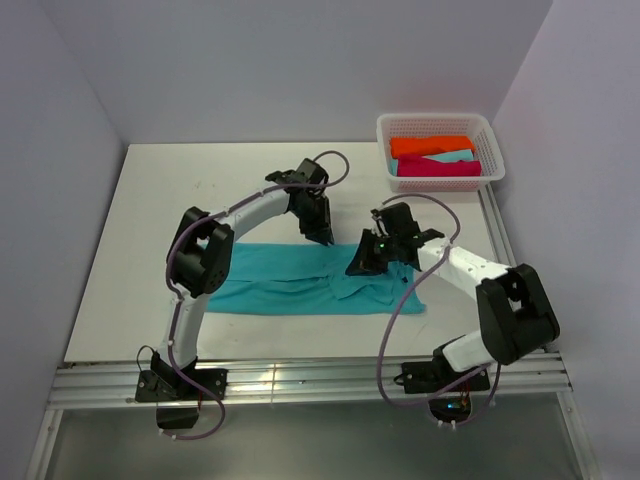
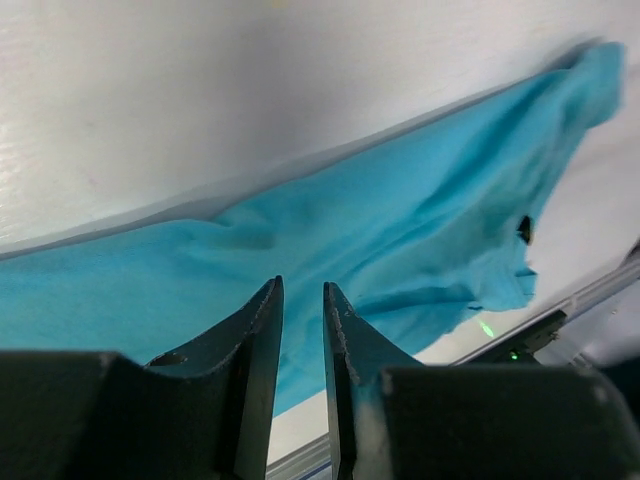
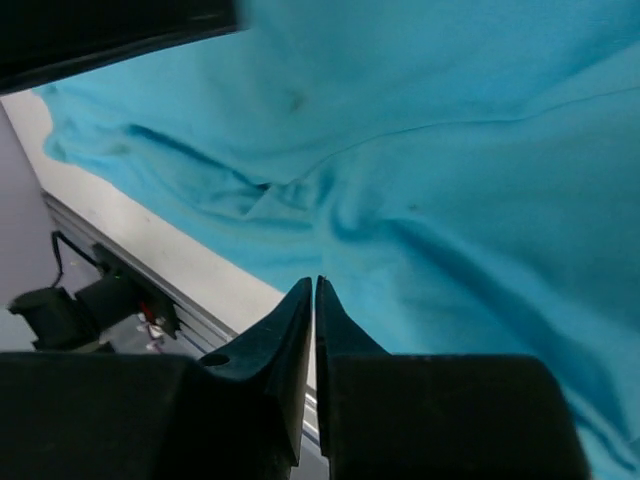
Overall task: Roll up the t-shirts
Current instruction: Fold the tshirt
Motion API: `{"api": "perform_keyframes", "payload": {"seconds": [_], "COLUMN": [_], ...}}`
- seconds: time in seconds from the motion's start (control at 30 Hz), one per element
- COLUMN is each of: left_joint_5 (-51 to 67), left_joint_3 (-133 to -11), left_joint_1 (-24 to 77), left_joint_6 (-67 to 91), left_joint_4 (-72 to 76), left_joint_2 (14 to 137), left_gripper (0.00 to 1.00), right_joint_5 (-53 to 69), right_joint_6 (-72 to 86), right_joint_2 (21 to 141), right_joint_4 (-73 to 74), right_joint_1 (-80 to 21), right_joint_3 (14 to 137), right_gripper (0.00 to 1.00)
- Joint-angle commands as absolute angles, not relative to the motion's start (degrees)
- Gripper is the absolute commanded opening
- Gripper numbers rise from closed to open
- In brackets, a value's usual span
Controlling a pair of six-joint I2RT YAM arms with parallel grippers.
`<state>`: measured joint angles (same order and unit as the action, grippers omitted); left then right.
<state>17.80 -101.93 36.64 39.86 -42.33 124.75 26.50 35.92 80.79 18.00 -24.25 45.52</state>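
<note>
A turquoise t-shirt [image 1: 290, 285] lies on the white table as a long, flat folded strip, rumpled at its right end. My left gripper [image 1: 322, 238] hangs over the strip's far edge near the middle. In the left wrist view the left gripper [image 2: 302, 285] stands slightly open, nothing between its fingers, with the shirt [image 2: 400, 230] below. My right gripper [image 1: 358, 268] hovers over the shirt's right part. In the right wrist view the right gripper [image 3: 315, 280] has its jaws almost touching and empty above the cloth [image 3: 450, 150]. Orange [image 1: 430, 146], pale turquoise [image 1: 452, 157] and magenta [image 1: 438, 168] t-shirts lie in the basket.
The white lattice basket [image 1: 436, 119] stands at the table's far right corner. Grey walls close in the left, back and right sides. A metal rail [image 1: 300, 380] runs along the near edge, where both arm bases are bolted.
</note>
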Motion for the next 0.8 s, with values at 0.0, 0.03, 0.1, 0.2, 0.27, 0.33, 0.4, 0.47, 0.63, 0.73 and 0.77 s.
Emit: {"api": "perform_keyframes", "payload": {"seconds": [0.0, 0.03, 0.1, 0.2, 0.27, 0.33, 0.4, 0.47, 0.63, 0.73, 0.77], "left_joint_5": [20.0, 21.0, 22.4, 25.2, 28.2, 30.2, 32.7, 33.9, 35.8, 34.2, 33.7], "left_joint_3": [-106.5, -107.3, -108.0, -108.5, -107.1, -104.5, -103.0, -101.4, -99.3, -100.6, -101.0], "left_joint_1": [37.2, 37.3, 37.5, 38.4, 38.7, 39.0, 39.6, 40.0, 40.8, 41.0, 41.1], "left_joint_6": [39.6, 39.7, 40.1, 40.8, 42.0, 43.0, 43.9, 44.5, 45.5, 44.2, 43.5], "left_joint_4": [-43.2, -43.0, -42.6, -41.2, -39.1, -37.1, -34.3, -32.3, -30.3, -33.0, -33.3], "left_joint_2": [125.7, 125.9, 126.9, 128.2, 128.7, 128.7, 128.6, 128.6, 129.5, 131.0, 131.6], "left_gripper": [0.28, 0.28, 0.28, 0.28, 0.28, 0.27, 0.26, 0.25, 0.24, 0.24, 0.24], "right_joint_5": [36.4, 38.6, 39.9, 42.1, 42.4, 42.7, 43.2, 43.2, 43.2, 42.7, 42.9], "right_joint_6": [36.9, 36.6, 36.3, 37.6, 38.0, 38.1, 38.5, 39.0, 39.3, 39.3, 39.5], "right_joint_2": [84.4, 85.2, 87.4, 89.2, 90.2, 90.9, 91.3, 91.1, 93.3, 94.1, 93.8], "right_joint_4": [7.5, 6.7, 3.8, 0.2, -2.4, -3.6, -6.1, -8.3, -14.3, -14.6, -14.6], "right_joint_1": [-19.2, -18.6, -17.4, -15.7, -14.9, -14.6, -14.5, -14.3, -13.8, -13.8, -13.8], "right_joint_3": [43.1, 42.8, 42.3, 40.3, 39.2, 38.2, 36.8, 34.2, 31.0, 30.2, 29.8], "right_gripper": [0.1, 0.08, 0.06, 0.03, 0.01, 0.0, 0.0, 0.0, 0.0, 0.0, 0.0]}}
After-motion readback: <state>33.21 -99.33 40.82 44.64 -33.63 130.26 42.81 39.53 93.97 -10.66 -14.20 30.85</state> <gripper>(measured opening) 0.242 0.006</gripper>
